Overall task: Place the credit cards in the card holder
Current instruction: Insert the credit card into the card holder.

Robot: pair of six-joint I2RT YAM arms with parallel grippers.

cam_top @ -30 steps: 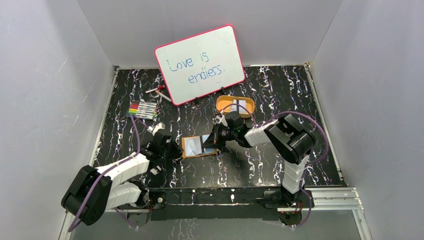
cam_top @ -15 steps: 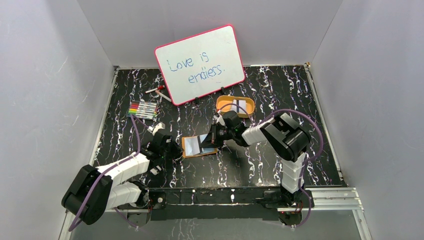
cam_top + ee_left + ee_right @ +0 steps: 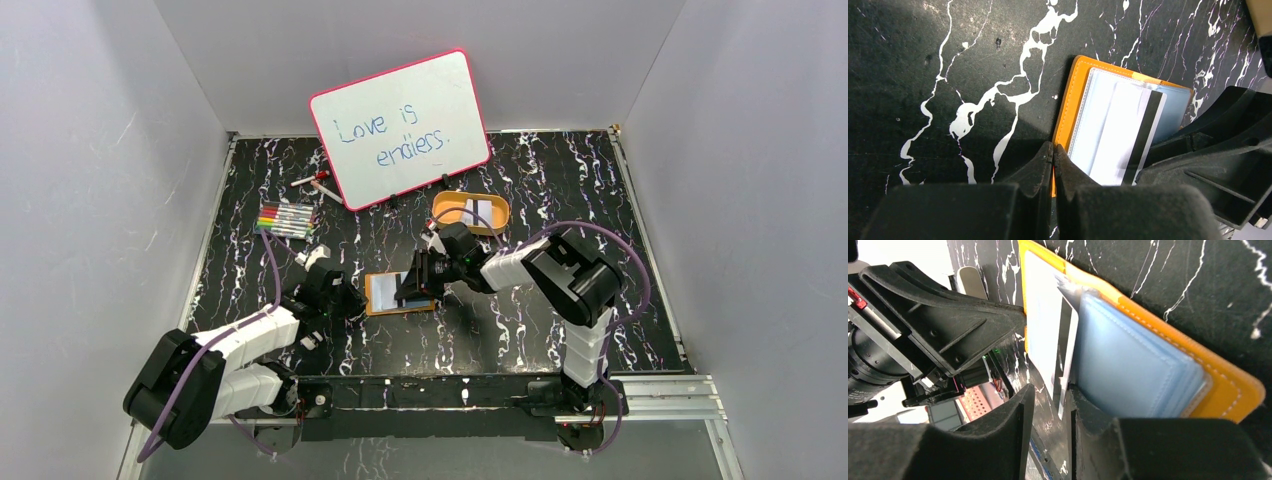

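Note:
The orange card holder [image 3: 380,296] lies open at mid table. In the left wrist view my left gripper [image 3: 1053,150] is shut on the holder's orange edge [image 3: 1071,95]. A whitish credit card with a dark stripe [image 3: 1128,135] lies over the clear sleeves. In the right wrist view the same card [image 3: 1048,325] lies on the holder [image 3: 1233,385] beside the blue sleeves [image 3: 1133,360]. My right gripper [image 3: 1050,390] stands at the card's near end, jaws a little apart, the card's edge between them by the right finger. It shows in the top view [image 3: 412,284].
An orange oval tray [image 3: 495,222] behind the holder holds more cards [image 3: 474,211]. A pink-framed whiteboard [image 3: 400,128] leans at the back. Coloured markers [image 3: 287,219] and a loose pen [image 3: 315,181] lie at the back left.
My right gripper has barely moved over the holder and is opening at the card; the card now lies flatter on the sleeves. The left arm has not moved.

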